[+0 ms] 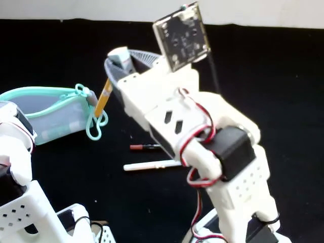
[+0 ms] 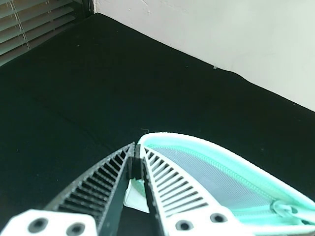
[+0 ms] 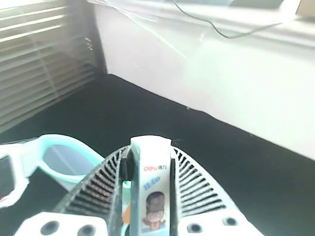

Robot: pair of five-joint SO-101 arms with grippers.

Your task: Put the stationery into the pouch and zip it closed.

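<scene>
mint-green and see-through, the pouch [image 1: 55,114] lies on the black table [image 1: 263,76] with its mouth gaping upward. the left gripper [image 2: 138,152] is clenched on the pouch's rim at one end, with its ribbed black and white fingers [image 2: 167,189] pressed together over the mint edging. at the pouch's opposite end a knot of mint cord loops [image 1: 96,124] hangs from the zip. a yellow pencil [image 1: 103,98] leans there, slanting upward and away from the pouch; whether its lower tip sits inside the mouth cannot be told. the right gripper [image 1: 121,63] hangs in the air above and beyond that same end of the pouch, near the pencil's upper end. it is grasping an eraser [image 3: 150,191], a white block in a printed sleeve that stands upright between the curved fingers [image 3: 197,191], apart from the pouch. in the right wrist view the pouch's rim curves below and to one side of the eraser. on the table, past the cord loops and well apart from the pouch, a red pen [image 1: 144,147] lies flat. a white pen [image 1: 151,165] lies flat just beyond it, farther still from the pouch. both pens run partly under the right arm.
</scene>
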